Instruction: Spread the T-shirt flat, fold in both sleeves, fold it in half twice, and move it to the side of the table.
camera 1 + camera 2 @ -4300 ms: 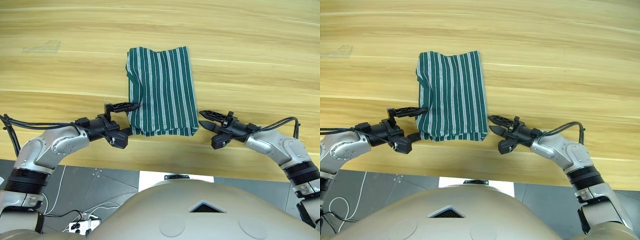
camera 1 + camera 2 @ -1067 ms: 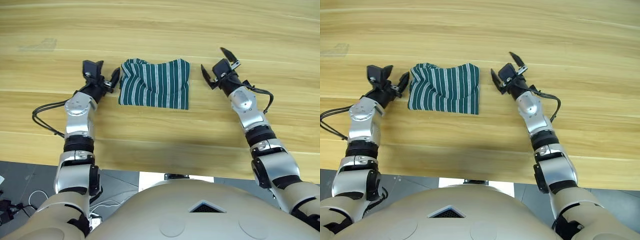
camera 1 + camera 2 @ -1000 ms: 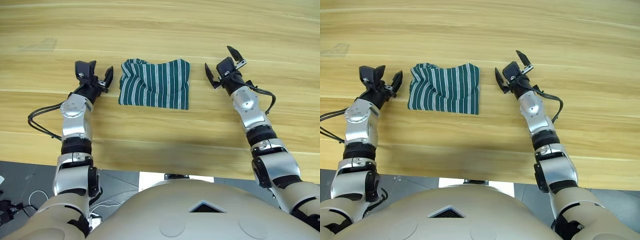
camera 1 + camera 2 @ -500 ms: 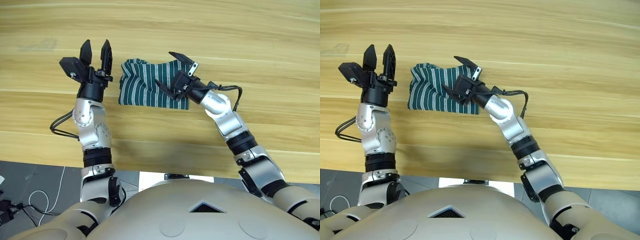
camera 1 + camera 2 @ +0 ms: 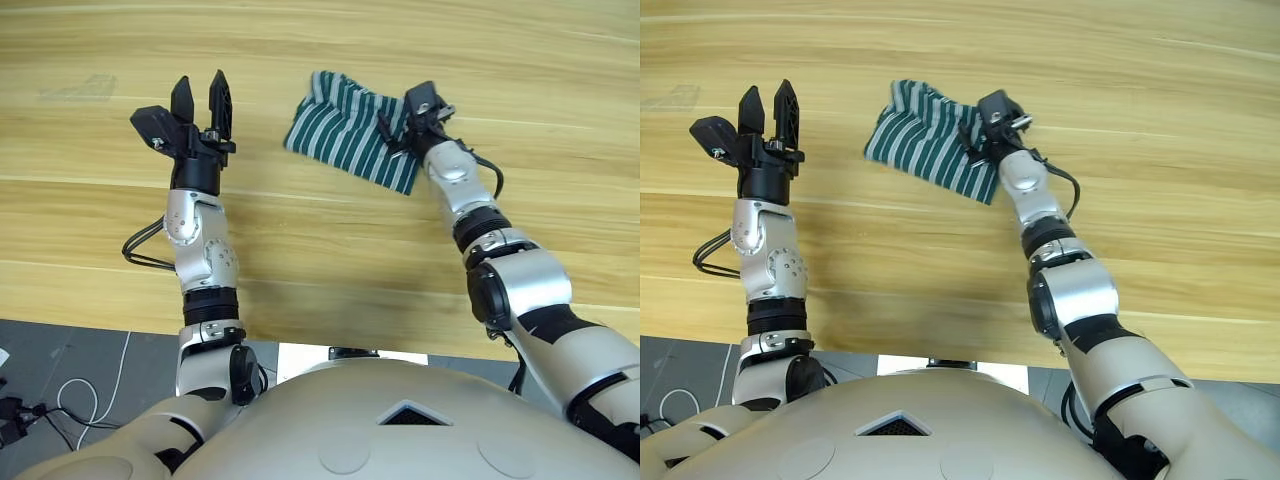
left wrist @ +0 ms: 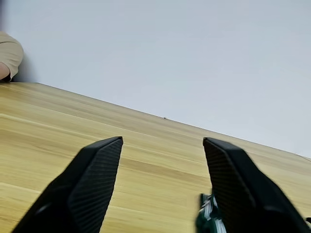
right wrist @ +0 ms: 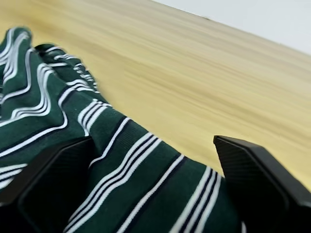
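The T-shirt (image 5: 345, 135), green with white stripes, lies folded into a small bundle on the wooden table (image 5: 500, 60), turned askew. My right gripper (image 5: 405, 122) rests on its right end. In the right wrist view the striped cloth (image 7: 126, 160) fills the space between the widely spread fingers (image 7: 260, 182), so the right gripper (image 7: 150, 189) is open over it. My left gripper (image 5: 200, 100) is raised off the table to the left of the shirt, fingers pointing up and open, holding nothing. The left wrist view shows a corner of the shirt (image 6: 209, 218) past the fingers (image 6: 95, 182).
Bare wood lies on all sides of the shirt, with wide room to the far right (image 5: 1180, 120) and far left. A faint mark (image 5: 80, 92) sits on the table at the left. A plain wall (image 6: 194, 58) rises beyond the far edge.
The shirt has shifted right and farther away and turned askew, with the right gripper now at its right end. The left gripper has risen and moved.
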`<action>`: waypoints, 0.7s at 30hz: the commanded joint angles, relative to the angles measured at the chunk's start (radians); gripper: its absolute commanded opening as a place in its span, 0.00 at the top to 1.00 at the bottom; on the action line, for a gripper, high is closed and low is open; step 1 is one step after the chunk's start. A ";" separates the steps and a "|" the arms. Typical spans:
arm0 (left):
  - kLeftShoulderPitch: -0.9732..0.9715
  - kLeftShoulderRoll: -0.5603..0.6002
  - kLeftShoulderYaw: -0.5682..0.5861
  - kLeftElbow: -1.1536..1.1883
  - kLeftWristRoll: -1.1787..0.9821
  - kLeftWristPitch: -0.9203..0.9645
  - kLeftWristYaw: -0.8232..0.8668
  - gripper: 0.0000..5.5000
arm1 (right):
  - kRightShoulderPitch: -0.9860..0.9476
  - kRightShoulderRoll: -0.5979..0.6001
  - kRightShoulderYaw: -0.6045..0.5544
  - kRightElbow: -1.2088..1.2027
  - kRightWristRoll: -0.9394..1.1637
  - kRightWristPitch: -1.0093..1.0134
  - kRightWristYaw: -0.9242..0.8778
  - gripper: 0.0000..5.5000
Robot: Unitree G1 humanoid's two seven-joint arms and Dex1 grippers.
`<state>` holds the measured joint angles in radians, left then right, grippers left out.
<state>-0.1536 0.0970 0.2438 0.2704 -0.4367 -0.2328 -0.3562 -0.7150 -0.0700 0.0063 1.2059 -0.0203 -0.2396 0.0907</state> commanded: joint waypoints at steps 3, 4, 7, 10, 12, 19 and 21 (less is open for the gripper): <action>0.035 -0.012 0.039 -0.028 -0.020 0.005 0.013 0.44 | 0.088 -0.084 -0.180 -0.029 0.127 0.105 -0.110 0.19; 0.052 -0.014 0.049 -0.044 -0.024 0.004 0.016 0.44 | 0.098 -0.119 -0.223 -0.041 0.150 0.117 -0.156 0.19; 0.098 -0.024 0.075 -0.081 -0.034 0.002 0.028 0.44 | 0.114 -0.261 -0.380 -0.026 0.240 0.164 -0.319 0.19; 0.150 -0.037 0.097 -0.113 -0.045 -0.007 0.043 0.44 | 0.131 -0.384 -0.475 0.021 0.286 0.179 -0.434 0.19; 0.177 -0.041 0.110 -0.127 -0.044 -0.009 0.053 0.44 | 0.140 -0.433 -0.499 0.043 0.288 0.183 -0.473 0.19; 0.219 -0.041 0.147 -0.136 -0.047 -0.016 0.074 0.44 | 0.128 -0.486 -0.514 0.079 0.272 0.189 -0.478 0.19; 0.213 -0.042 0.149 -0.128 -0.047 -0.015 0.074 0.44 | 0.132 -0.491 -0.515 0.082 0.271 0.186 -0.470 0.19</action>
<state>0.0671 0.0583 0.3866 0.1326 -0.4752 -0.2433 -0.2908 -0.5899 -0.5489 -0.5041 1.2681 0.2513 -0.0734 -0.3868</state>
